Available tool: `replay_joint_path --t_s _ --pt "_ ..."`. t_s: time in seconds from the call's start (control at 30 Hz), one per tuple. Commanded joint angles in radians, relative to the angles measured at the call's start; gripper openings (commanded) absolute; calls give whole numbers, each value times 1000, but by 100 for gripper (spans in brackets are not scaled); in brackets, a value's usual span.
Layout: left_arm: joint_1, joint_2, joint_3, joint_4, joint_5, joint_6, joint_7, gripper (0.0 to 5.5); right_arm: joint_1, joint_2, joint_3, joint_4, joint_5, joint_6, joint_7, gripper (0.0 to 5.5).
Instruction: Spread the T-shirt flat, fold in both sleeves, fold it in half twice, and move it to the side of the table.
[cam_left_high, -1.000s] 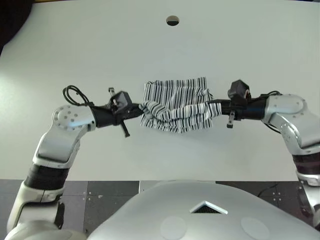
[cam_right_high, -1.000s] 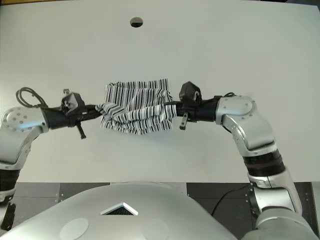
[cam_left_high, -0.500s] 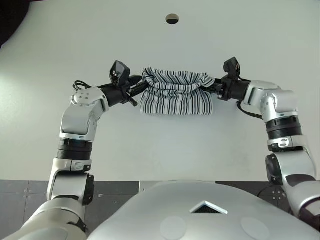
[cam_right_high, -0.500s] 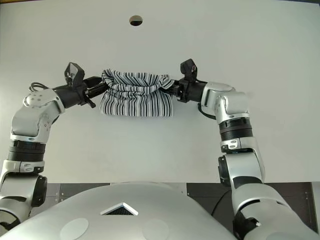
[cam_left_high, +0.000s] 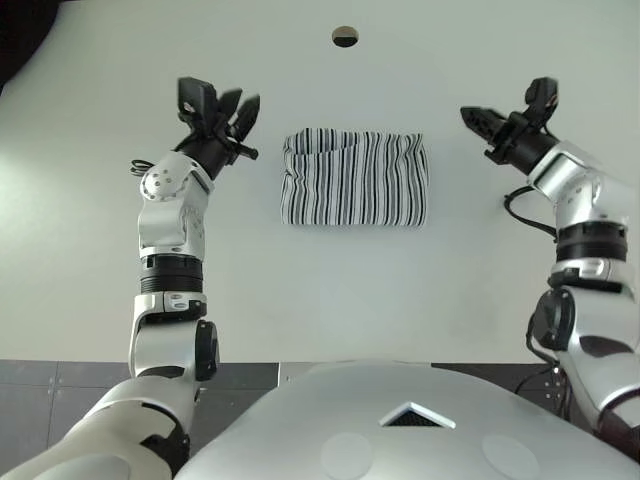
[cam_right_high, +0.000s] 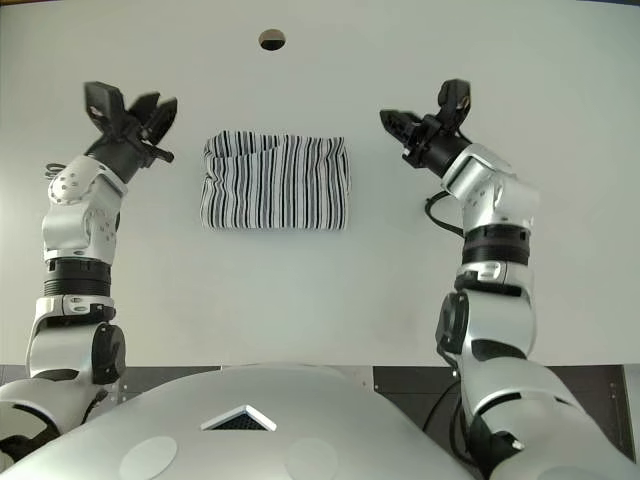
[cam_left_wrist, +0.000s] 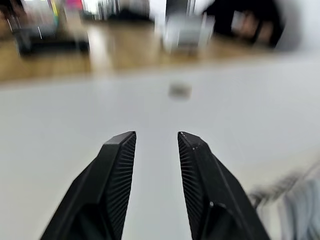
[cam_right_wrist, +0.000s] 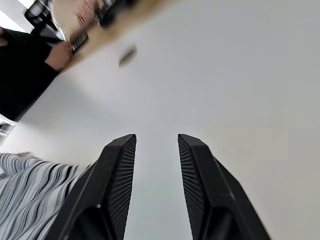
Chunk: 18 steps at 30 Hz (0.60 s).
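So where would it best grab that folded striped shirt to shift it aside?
Probably by its two short side edges. The folded striped T-shirt lies flat on the table, so nothing stands up to pinch from above. The left gripper and right gripper, jaws open, flank those edges and could come in low from each side, catching all layers.

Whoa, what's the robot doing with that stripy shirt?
The robot is folding a black-and-white striped T-shirt, which lies folded into a small rectangle in the middle of the white table. Its left tool and right tool are both open, one on either side of the shirt, touching nothing. The shirt is not yet moved to the table's side.
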Motion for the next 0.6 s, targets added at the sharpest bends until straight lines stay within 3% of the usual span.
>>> replay_joint_path --t_s 0.03,0.17,0.23,0.6 --pt "124 -71 73 -91 -11 -156 64 96 202 103 159 -386 -167 -295 -89 92" --pt "182 -108 69 -21 126 -381 178 31 312 182 373 -456 -402 -466 -211 16" --pt "187 -128 74 71 149 -477 206 14 314 217 454 -410 -492 -510 -260 10" --pt "217 -165 6 64 236 -617 267 14 187 323 597 -32 -702 -470 -408 10"
